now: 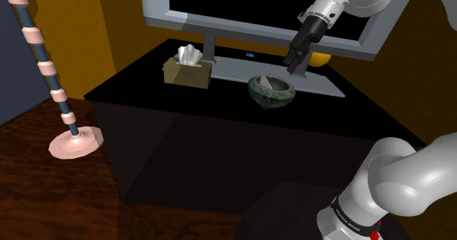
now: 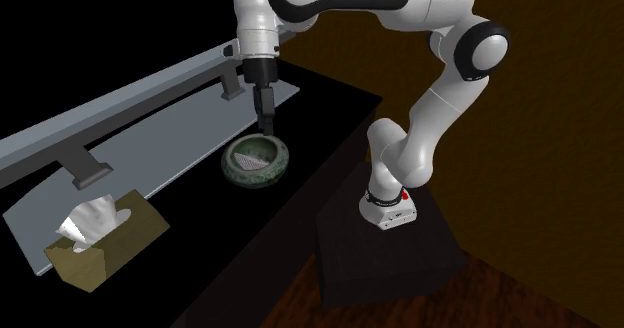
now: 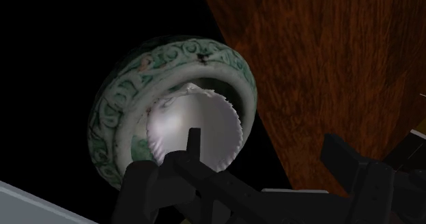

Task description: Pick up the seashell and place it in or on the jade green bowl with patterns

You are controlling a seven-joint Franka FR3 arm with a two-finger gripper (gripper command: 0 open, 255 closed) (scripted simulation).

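Observation:
A jade green bowl [image 1: 271,94] [image 2: 255,164] [image 3: 116,106] with scroll patterns stands on the black table, in front of the monitor's grey base. A pale ribbed seashell [image 1: 273,85] [image 2: 256,156] [image 3: 194,123] lies inside the bowl, leaning on its inner wall. My black gripper [image 1: 293,63] [image 2: 268,116] [image 3: 249,185] hangs just above the bowl's rim, on the side toward the shoulder view's right. Its fingers stand apart and open, with nothing between them, clear of the shell.
A tan tissue box [image 1: 187,69] [image 2: 100,236] sits on the table [image 1: 183,107] farther along the monitor [image 1: 256,12]. An orange object [image 1: 319,58] lies behind the gripper. A striped pole on a pink foot [image 1: 73,140] stands on the wooden floor beside the table.

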